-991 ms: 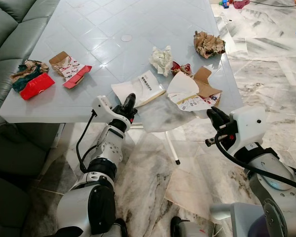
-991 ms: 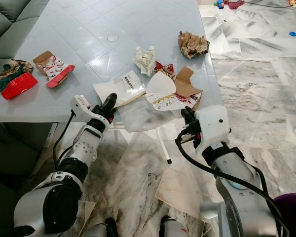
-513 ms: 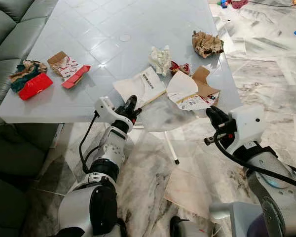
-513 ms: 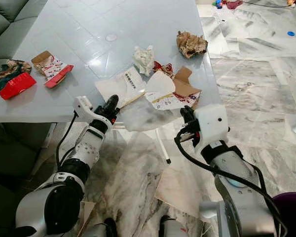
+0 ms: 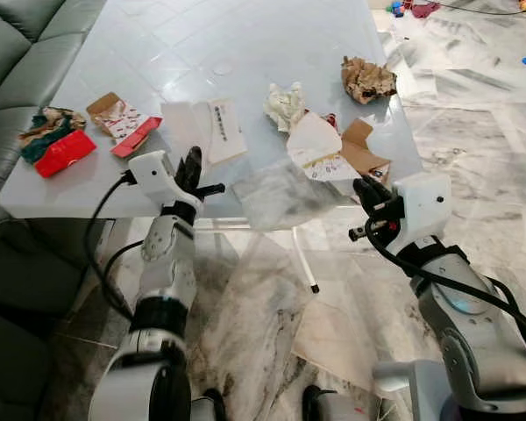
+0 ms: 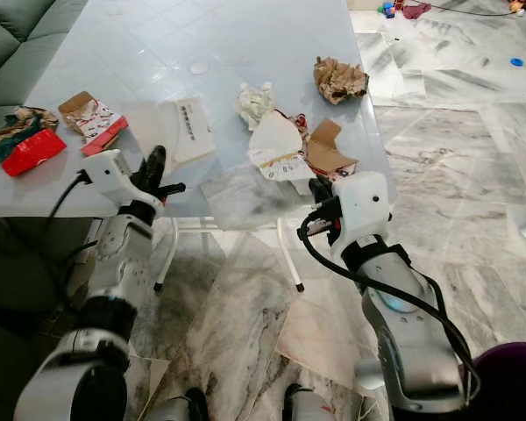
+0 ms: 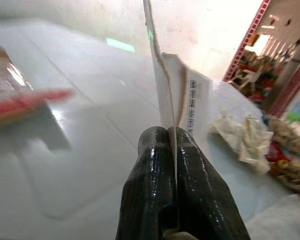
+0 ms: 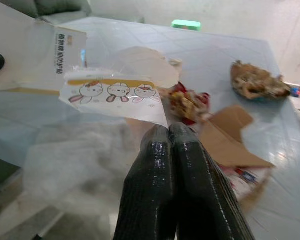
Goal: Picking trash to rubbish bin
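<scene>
Left gripper [image 5: 190,167] clamped the white paper [image 5: 203,130], lifted it off the desk [image 5: 96,189].
We saw the right gripper [image 6: 320,195] closed on the printed wrapper [image 6: 276,147], no higher than earlier.

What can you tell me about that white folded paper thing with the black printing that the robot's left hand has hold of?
The white folded paper packet with black printing looks like thin card or stiff paper, folded into layers, with a column of black characters down one face. It stands lifted and tilted above the near part of the pale glossy table, between the red and brown torn carton and the crumpled white paper ball. The left gripper has its two black fingers shut on its lower edge; nothing else appears to touch it.
</scene>
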